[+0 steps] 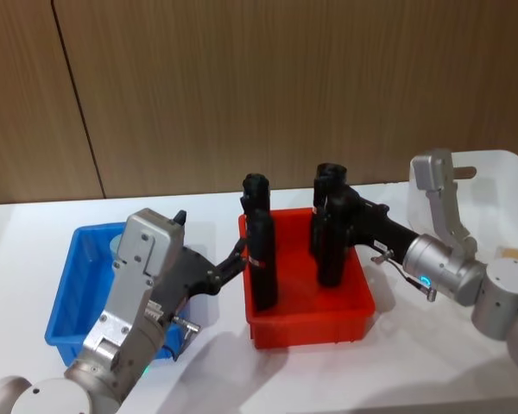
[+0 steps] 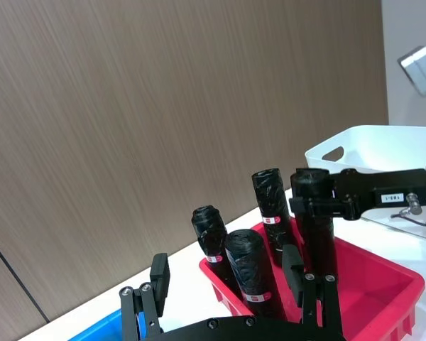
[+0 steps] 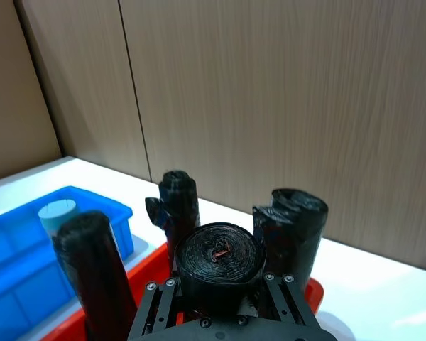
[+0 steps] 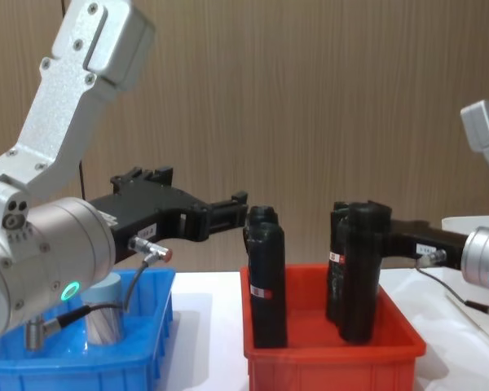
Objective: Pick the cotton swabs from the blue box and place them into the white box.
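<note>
One cotton swabs tub (image 4: 106, 316), clear with a grey-blue lid (image 3: 57, 212), stands in the blue box (image 1: 67, 297) at my left. My left gripper (image 1: 239, 252) hovers open between the blue box and the red bin, fingers (image 2: 160, 273) spread with nothing in them; from the chest it (image 4: 236, 208) reaches toward the bin's left edge, above the tub. My right gripper (image 1: 332, 226) is shut on a black roll (image 4: 360, 273) that stands upright in the red bin (image 1: 311, 323). The white box (image 1: 501, 168) sits at the far right, behind my right arm.
Three more black rolls (image 1: 259, 250) stand upright in the red bin, between the two boxes. A wood-panelled wall runs behind the white table (image 1: 34, 224). My right arm's elbow (image 1: 505, 302) lies in front of the white box (image 2: 369, 142).
</note>
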You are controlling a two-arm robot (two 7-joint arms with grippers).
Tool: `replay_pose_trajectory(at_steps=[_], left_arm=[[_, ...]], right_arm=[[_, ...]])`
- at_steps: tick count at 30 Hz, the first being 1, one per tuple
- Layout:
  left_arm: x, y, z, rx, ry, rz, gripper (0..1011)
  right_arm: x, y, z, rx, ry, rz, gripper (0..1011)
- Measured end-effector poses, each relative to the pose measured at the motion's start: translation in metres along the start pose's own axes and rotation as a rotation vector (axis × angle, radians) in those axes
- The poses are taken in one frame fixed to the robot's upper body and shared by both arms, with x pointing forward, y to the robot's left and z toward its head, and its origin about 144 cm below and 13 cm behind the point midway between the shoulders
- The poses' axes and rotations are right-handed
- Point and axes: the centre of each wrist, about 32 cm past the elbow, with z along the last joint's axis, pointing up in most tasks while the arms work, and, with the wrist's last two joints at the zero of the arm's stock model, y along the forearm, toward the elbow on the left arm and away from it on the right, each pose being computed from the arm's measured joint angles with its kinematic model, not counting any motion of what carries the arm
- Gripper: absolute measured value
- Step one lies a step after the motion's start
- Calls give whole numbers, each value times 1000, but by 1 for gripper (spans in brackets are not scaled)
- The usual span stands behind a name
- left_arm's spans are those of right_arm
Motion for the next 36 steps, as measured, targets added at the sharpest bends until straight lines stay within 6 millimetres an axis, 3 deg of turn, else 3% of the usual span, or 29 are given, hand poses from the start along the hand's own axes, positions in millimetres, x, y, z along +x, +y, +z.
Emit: replay_pose_trajectory(at_steps=[14,24,36], left_arm=[[0,0,0,0,0,0,1004],[0,0,0,0,0,0,1004],[0,0,0,0,0,0,1004]], right_arm=[[-14,-18,45,95,-52,-39,493],[-26,-49,80,132,-122,-141,493],[-28,-83,99,118,-180,-292,493]])
